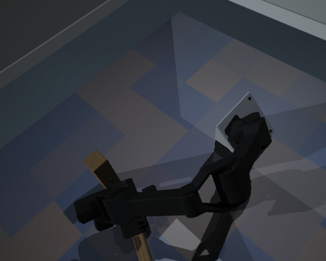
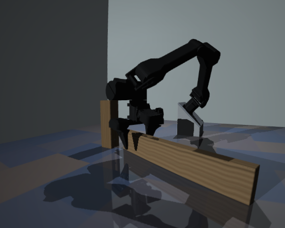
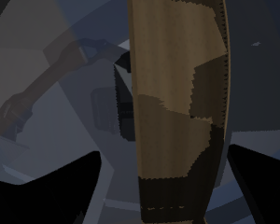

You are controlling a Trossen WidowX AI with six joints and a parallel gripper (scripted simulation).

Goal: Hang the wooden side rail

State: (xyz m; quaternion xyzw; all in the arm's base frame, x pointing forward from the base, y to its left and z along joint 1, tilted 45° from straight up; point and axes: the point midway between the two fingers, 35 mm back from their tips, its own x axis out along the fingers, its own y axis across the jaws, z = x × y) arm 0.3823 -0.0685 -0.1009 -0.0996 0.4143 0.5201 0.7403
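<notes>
Side rail (image 1: 144, 249) (image 2: 186, 162) (image 3: 173, 89): standing on its long narrow edge on the counter (image 1: 163, 140) (image 2: 14, 186) (image 3: 37, 61), its far-from-post end pointing to the lower right of the exterior frame and its long axis running back toward the centre left. Pincer (image 1: 127, 209) (image 2: 138, 141) (image 3: 166, 156): hanging over the post-side end of the rail, spread wide, pinching nothing; one finger is dropping past the near face, the other is standing on the rail's far side. In the wrist frame the rail is running top to bottom between the fingers, crossing the closing line roughly square, but sitting closer to the right-hand finger and leaving a wider gap at left. Farther back, left of centre in the exterior frame, the post (image 1: 100, 168) (image 2: 105, 122) is standing upright just beyond that rail end; the hooks are not showing. Judgement: the coming move is turning on that straddle, probably centring and closing across the thickness; closing off-centre could be nudging the rail sideways. The single arm is reaching in from its mount (image 1: 249, 104) (image 2: 181, 114), right of centre.
</notes>
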